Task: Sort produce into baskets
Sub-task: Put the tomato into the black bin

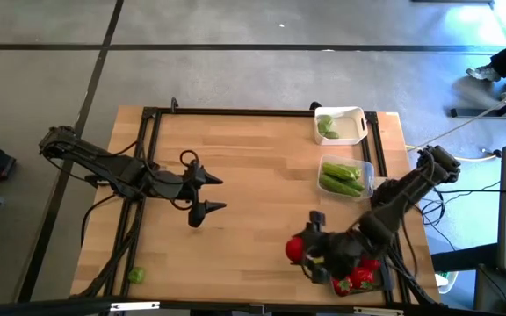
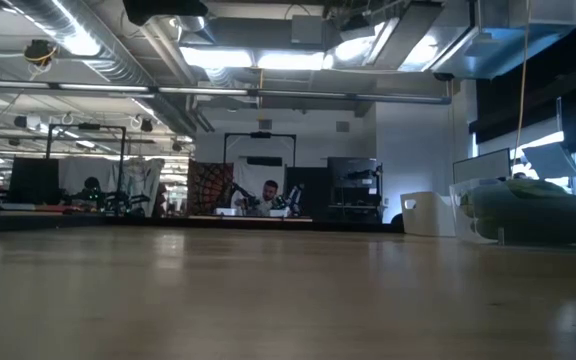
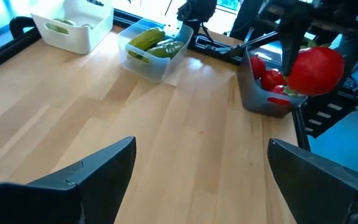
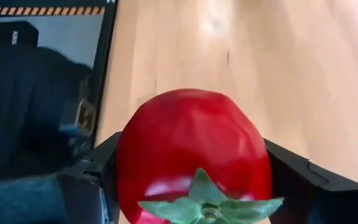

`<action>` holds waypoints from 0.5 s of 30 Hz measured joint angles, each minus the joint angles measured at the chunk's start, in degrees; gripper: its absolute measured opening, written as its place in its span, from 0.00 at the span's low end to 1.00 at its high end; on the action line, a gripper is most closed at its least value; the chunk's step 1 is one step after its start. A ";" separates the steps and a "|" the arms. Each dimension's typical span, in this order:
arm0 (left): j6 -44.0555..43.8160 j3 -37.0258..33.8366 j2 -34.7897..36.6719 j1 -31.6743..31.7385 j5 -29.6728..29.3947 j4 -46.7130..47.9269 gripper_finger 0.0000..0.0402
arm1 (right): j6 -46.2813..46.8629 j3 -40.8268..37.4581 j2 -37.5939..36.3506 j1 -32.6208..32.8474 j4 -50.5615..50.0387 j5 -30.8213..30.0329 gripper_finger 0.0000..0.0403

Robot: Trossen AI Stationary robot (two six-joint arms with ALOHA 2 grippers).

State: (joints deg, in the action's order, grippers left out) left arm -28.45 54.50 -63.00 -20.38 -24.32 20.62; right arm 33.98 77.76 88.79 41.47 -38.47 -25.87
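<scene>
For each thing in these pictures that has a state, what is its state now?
left gripper: open, empty, above the table middle.
right gripper: shut on the tomato, beside the grey basket.
grey basket: holds red tomatoes.
clear basket: holds green pods.
white basket: holds green pieces.
loose lime: on the table, not sorted.

Two dark arms, matte black, jointed, with loose black cables looped alongside. Left gripper point(image 1: 211, 194): pointed black fingers point(image 3: 92, 171), flat angular faces. Right gripper point(image 1: 304, 250): blocky black fingers point(image 4: 303, 174). No markings made out.
</scene>
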 joint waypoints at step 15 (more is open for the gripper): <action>-1.01 0.00 0.06 0.27 -0.18 -0.13 0.89 | 40.92 -0.67 2.42 14.18 -11.54 2.19 0.64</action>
State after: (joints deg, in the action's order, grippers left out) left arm -29.45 54.50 -62.94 -20.11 -24.50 20.49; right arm 74.90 77.09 91.22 55.65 -50.01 -23.69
